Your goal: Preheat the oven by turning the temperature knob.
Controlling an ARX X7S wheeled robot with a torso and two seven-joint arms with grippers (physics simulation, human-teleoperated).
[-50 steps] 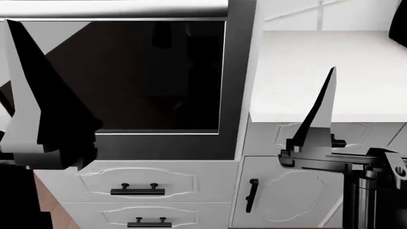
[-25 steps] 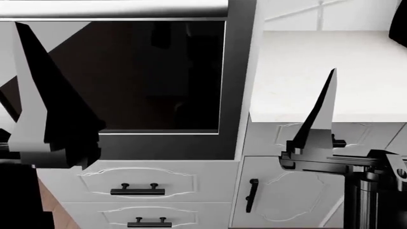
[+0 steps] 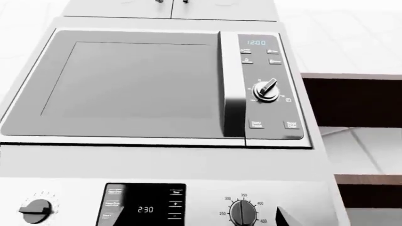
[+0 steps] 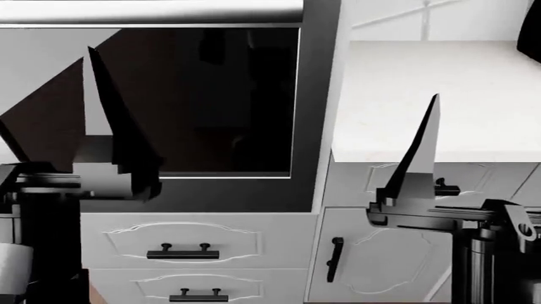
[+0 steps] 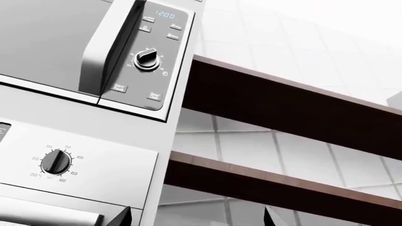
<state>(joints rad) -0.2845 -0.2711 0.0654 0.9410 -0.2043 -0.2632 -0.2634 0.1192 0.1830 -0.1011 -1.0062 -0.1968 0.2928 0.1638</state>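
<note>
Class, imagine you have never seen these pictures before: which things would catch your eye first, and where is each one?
First, the oven, its big dark glass door filling the head view's upper left, above white drawers with black handles. Next, the two grippers raised before it: the left gripper against the glass, the right gripper against the white countertop. In the wrist views, the temperature knob sits beneath a microwave.

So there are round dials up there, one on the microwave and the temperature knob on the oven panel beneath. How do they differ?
The microwave dial is silver with a raised bar pointing up and sideways; the oven temperature knob is dark. The oven knob is ringed with printed numbers, such as 350 and 400, while the microwave dial has only small tick marks. The microwave dial sits among buttons beneath a clock display; the oven knob shares its panel with a display and another knob. Both are round, untouched rotary controls.
</note>
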